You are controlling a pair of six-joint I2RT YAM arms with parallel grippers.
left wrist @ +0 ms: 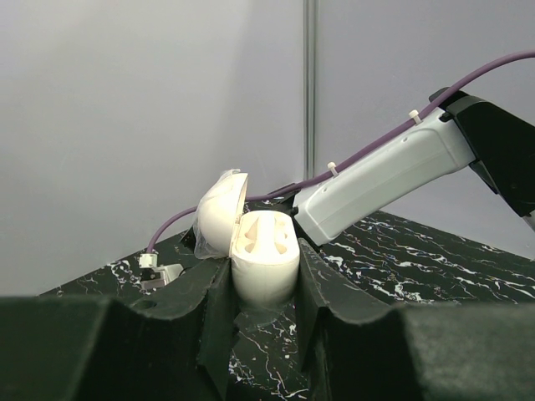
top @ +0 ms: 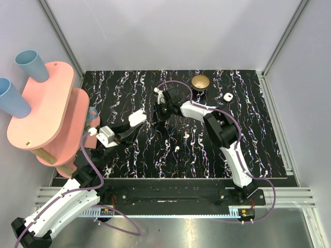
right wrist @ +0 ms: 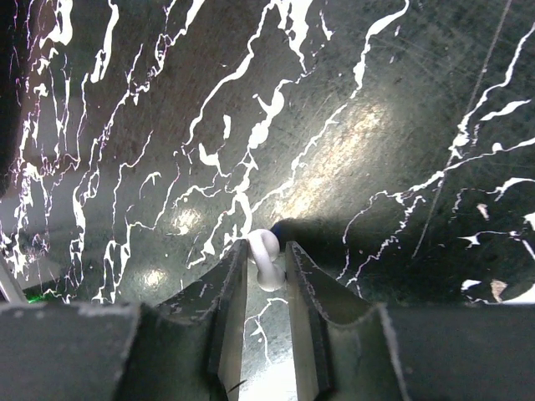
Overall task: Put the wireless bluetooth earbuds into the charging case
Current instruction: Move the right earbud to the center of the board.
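The charging case (left wrist: 265, 261) is a white rounded case with its lid (left wrist: 219, 214) flipped open to the left and two empty sockets facing up. My left gripper (left wrist: 265, 280) is shut on its body; in the top view the case (top: 137, 118) is held left of centre, high above the table. My right gripper (right wrist: 267, 266) is shut on a tiny white earbud (right wrist: 266, 251) at its fingertips, close above the tabletop. In the top view the right gripper (top: 159, 110) sits just right of the case. A small white piece (top: 186, 135) that looks like another earbud lies on the table.
A gold round dish on a black base (top: 200, 81) stands at the back, with a small white object (top: 227, 96) to its right. A pink two-tier stand (top: 49, 111) with blue cups (top: 31, 64) fills the left side. Another white speck (top: 177, 148) lies near centre.
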